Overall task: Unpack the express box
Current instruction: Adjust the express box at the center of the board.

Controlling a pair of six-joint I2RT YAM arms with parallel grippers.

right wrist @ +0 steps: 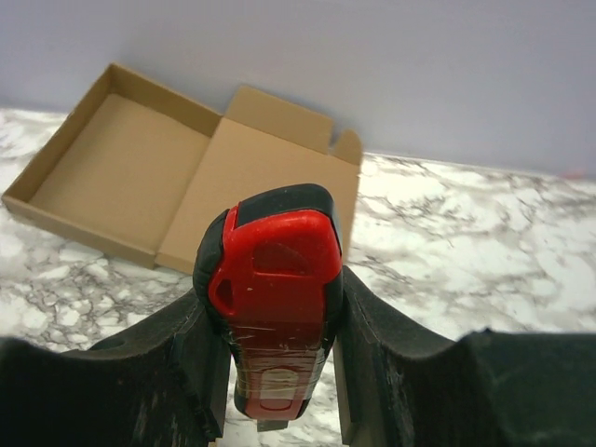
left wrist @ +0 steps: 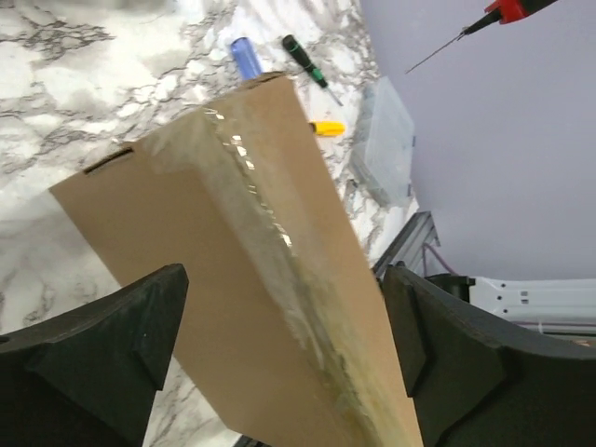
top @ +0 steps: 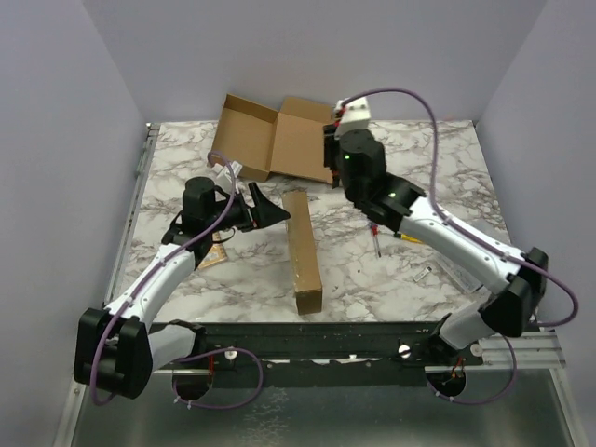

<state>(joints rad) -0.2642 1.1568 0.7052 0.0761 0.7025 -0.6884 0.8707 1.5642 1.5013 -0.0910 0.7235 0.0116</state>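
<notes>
A long sealed brown express box (top: 304, 251) lies on the marble table, with a clear tape seam along its top (left wrist: 270, 233). My left gripper (top: 268, 210) is open at the box's far end. In the left wrist view it (left wrist: 284, 345) straddles the box, which fills the space between the fingers (left wrist: 121, 345). My right gripper (top: 331, 154) is raised at the back, over an open carton. It (right wrist: 275, 372) is shut on a red and black utility knife (right wrist: 275, 289), held with the butt end up. The blade is visible in the left wrist view.
An open, empty flat carton (top: 275, 138) lies at the back; it also shows in the right wrist view (right wrist: 140, 177). A red screwdriver (top: 375, 240) and small tools lie right of the box. A green-black screwdriver (left wrist: 304, 58), a blue item (left wrist: 246, 56) and a clear plastic case (left wrist: 384, 140) are nearby.
</notes>
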